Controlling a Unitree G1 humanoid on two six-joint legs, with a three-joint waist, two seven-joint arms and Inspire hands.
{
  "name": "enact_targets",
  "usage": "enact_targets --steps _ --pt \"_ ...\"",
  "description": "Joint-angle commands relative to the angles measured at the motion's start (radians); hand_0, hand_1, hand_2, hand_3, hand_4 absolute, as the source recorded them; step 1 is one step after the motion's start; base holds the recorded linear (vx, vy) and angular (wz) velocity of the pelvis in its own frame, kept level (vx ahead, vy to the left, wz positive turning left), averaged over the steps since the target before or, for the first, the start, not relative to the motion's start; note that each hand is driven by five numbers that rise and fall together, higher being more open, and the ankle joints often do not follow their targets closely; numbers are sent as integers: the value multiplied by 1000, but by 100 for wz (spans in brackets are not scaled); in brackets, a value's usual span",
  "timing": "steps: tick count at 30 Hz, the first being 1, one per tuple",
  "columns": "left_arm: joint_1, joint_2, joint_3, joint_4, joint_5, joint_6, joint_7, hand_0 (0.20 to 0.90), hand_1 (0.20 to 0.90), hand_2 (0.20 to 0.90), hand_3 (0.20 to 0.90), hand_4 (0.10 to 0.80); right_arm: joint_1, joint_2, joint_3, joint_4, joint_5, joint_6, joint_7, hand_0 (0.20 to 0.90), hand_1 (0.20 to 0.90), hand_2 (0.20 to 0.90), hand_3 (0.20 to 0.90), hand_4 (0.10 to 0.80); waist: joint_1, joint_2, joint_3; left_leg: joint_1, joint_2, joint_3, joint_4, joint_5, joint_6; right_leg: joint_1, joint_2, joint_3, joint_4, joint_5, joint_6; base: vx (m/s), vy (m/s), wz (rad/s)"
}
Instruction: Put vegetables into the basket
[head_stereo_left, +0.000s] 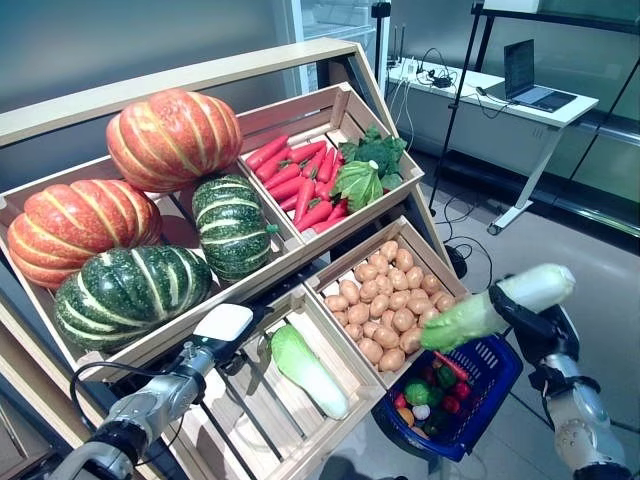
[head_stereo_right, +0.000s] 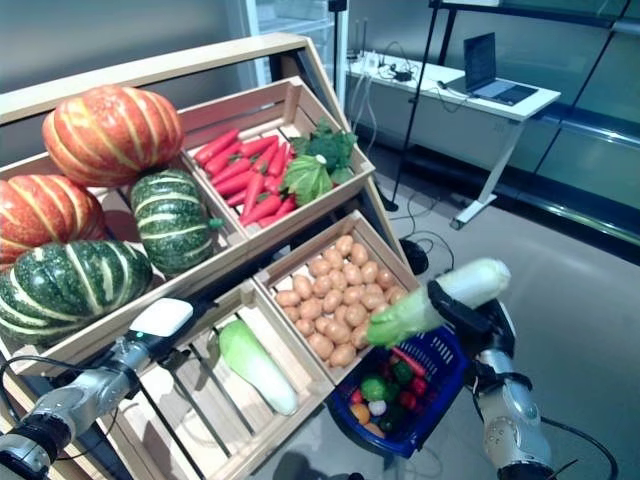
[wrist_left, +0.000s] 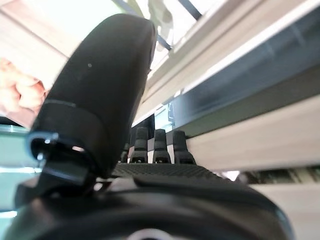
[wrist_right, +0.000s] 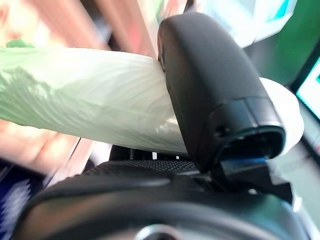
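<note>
A slanted wooden stand (head_stereo_left: 330, 55) of slatted crates fills the scene, its biggest crate (head_stereo_left: 20, 195) holding four ribbed pumpkins, two orange (head_stereo_left: 172, 137) and two dark green with pale stripes (head_stereo_left: 128, 292). The upper right crate (head_stereo_left: 345, 105) carries long red carrots (head_stereo_left: 300, 180) beside leafy greens (head_stereo_left: 365, 170). Below it, a crate (head_stereo_left: 345, 262) is packed with small round tan potatoes (head_stereo_left: 390, 300), and the lowest slatted crate (head_stereo_left: 290, 430) holds one pale green cabbage (head_stereo_left: 308, 370) lying on its side. A blue mesh basket (head_stereo_left: 495, 385) sits by the stand's lower right corner, already holding small vegetables (head_stereo_left: 430, 395) in green, red, orange and white. Just above the basket, the right robot hand (head_stereo_left: 525, 310) has thumb and fingers curled round a second long cabbage (head_stereo_left: 495, 305), white at the stalk and ruffled green at the tip, held nearly level with its leafy end over the potato crate's edge. The left robot hand (head_stereo_left: 222, 335), its back capped in white, rests at the front rail of the pumpkin crate, near the lying cabbage; its fingers stand straight and hold nothing. A white table (head_stereo_left: 500, 95) with a laptop (head_stereo_left: 530, 80) stands well behind.
</note>
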Motion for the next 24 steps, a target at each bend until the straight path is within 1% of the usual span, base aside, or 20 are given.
enact_targets --steps 1,3,4,5,7,8,12,13,14,16,20,21,22,23,24 --pt "-316 122 21 -17 -33 88 160 900 900 900 900 800 -182 -113 -24 -21 -42 -89 -130 300 300 300 300 400 -4 -28 51 -149 14 -25 222 -58 21 -84 -40 -4 226 -88 7 -284 -41 0" --pt "-443 144 -52 2 -60 107 182 900 900 900 900 800 -277 -157 0 21 -75 -89 -216 300 300 300 300 400 -5 -30 117 -237 28 -38 318 -75 15 -159 -54 -15 305 -104 -7 -335 -21 6" --pt "-459 145 -61 4 -64 111 181 900 900 900 900 800 -287 -162 4 27 -79 -90 -221 300 300 300 300 400 -6 -30 123 -248 30 -41 331 -78 14 -168 -55 -16 315 -107 -8 -316 10 11" --pt "-514 150 -100 12 -79 131 183 900 900 900 900 800 -333 -185 23 43 -93 -84 -248 300 300 300 300 400 -9 -28 153 -301 41 -46 394 -89 8 -211 -64 -22 368 -121 -19 -250 29 11" --pt "-568 158 -136 21 -76 149 190 900 900 900 900 800 -386 -213 42 62 -101 -72 -258 300 300 300 300 400 -13 -27 183 -359 58 -46 461 -106 6 -262 -73 -28 433 -145 -31 -239 38 2" --pt "-580 160 -142 21 -74 152 189 900 900 900 900 800 -396 -219 45 68 -102 -71 -261 300 300 300 300 400 -14 -27 187 -370 61 -47 474 -110 7 -272 -74 -29 444 -150 -33 -159 28 -8" --pt "-688 189 -204 33 -104 168 198 900 900 900 900 800 -463 -281 68 111 -103 -52 -251 300 300 300 300 400 -23 -32 228 -470 104 -55 612 -161 11 -362 -100 -32 582 -201 -47 -141 24 -14" --pt "-708 192 -215 36 -107 168 205 900 900 900 900 800 -474 -291 73 122 -98 -50 -246 300 300 300 300 400 -23 -31 232 -482 107 -74 648 -201 2 -371 -106 -24 620 -236 -40 -75 18 -19" --pt "-743 193 -234 43 -112 166 207 900 900 900 900 800 -499 -303 83 142 -91 -47 -234 300 300 300 300 400 -22 -31 243 -511 118 -85 694 -222 5 -397 -121 -25 670 -253 -40 -46 13 -13" --pt "-794 188 -266 50 -116 166 202 900 900 900 900 800 -542 -316 99 179 -72 -37 -212 300 300 300 300 400 -18 -33 254 -553 127 -100 762 -253 13 -435 -140 -26 734 -274 -43 -111 -4 3" --pt "-880 167 -326 59 -116 175 219 900 900 900 900 800 -665 -317 131 294 18 -15 -158 300 300 300 300 400 -2 -34 276 -640 141 -136 889 -306 21 -513 -188 -21 854 -306 -38 -100 -15 3" --pt "-904 161 -339 63 -126 174 213 900 900 900 900 800 -694 -313 133 326 43 -1 -142 300 300 300 300 400 3 -31 279 -662 143 -144 917 -318 20 -531 -201 -19 881 -313 -36 -61 -10 4" --pt "-912 160 -343 65 -128 174 210 900 900 900 900 800 -703 -312 134 335 46 4 -138 300 300 300 300 400 4 -30 280 -669 143 -147 925 -321 20 -537 -204 -19 889 -316 -35 -64 -5 11" --pt "-944 152 -366 70 -132 175 199 900 900 900 900 800 -749 -310 146 387 45 20 -130 300 300 300 300 400 10 -26 286 -702 148 -160 967 -334 18 -568 -220 -14 928 -324 -31 -56 1 11" --pt "-955 147 -376 72 -132 176 197 900 900 900 900 800 -768 -311 153 409 39 25 -128 300 300 300 300 400 13 -23 288 -713 150 -163 981 -338 16 -578 -226 -13 939 -326 -29 -88 2 15"
